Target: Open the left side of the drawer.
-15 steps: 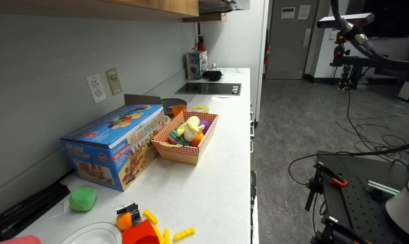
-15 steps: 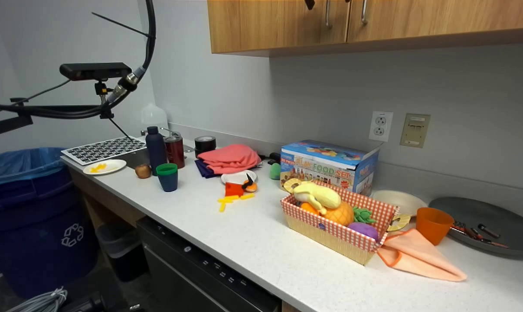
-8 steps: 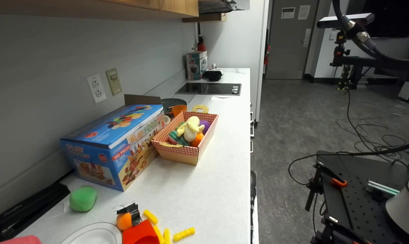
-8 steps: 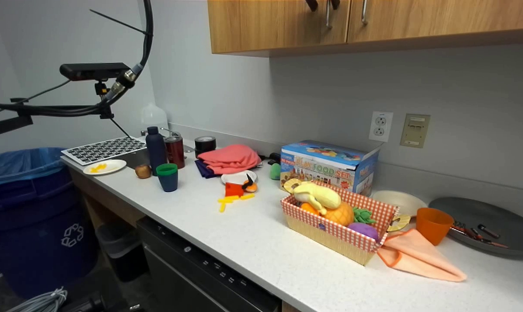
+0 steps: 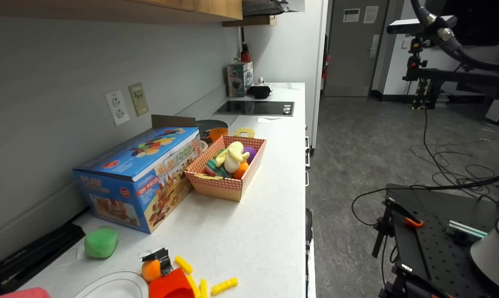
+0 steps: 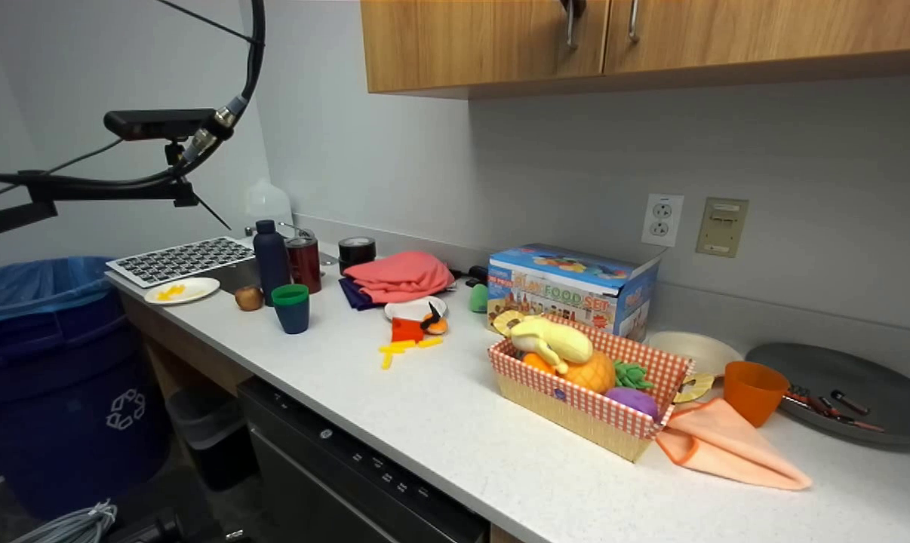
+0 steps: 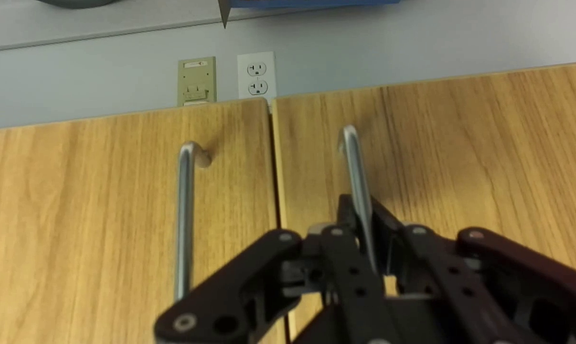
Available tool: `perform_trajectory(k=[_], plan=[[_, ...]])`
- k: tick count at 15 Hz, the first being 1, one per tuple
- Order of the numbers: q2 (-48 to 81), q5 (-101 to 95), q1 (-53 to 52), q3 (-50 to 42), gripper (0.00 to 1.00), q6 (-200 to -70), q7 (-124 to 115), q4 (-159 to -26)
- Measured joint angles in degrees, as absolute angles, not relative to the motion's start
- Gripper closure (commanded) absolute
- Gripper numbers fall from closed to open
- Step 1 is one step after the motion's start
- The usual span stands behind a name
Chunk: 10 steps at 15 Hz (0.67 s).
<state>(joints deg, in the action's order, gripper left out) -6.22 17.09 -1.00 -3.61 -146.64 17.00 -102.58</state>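
What the task calls the drawer looks like a wooden wall cabinet with two doors. Its left door (image 6: 478, 38) stands closed, flush with its neighbour, in an exterior view. That door (image 7: 488, 162) lies right of the seam in the wrist view, which is upside down. A silver bar handle (image 7: 357, 167) runs down from near the door's edge and passes between the dark fingers of my gripper (image 7: 359, 205), which is shut on it. At the top of an exterior view, the gripper's tips (image 6: 573, 7) meet around the same handle (image 6: 570, 34). Most of the arm is out of view.
A second bar handle (image 7: 185, 215) is close beside, on the neighbouring door (image 7: 101, 205). Below the cabinet, the counter (image 6: 395, 407) holds a basket of toy food (image 6: 568, 422), a play food box (image 6: 553, 286), cups and a bottle (image 6: 271, 260). A cable (image 6: 255, 68) hangs from above.
My gripper's fingers were wide apart on either side of the left door's handle. They have come together and now meet on it. The hanging cable has shifted slightly; the door has not visibly moved.
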Motion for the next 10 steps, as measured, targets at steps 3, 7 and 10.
perform_trajectory(k=[3,7,10], plan=[[-7.3,20.2,-1.0,-3.9,0.98,-146.2,19.6,-103.7],[-12.3,20.2,-1.0,-4.0,0.98,-145.6,19.5,-108.7],[-17.6,19.8,-1.0,-4.1,0.98,-145.0,19.1,-113.9]])
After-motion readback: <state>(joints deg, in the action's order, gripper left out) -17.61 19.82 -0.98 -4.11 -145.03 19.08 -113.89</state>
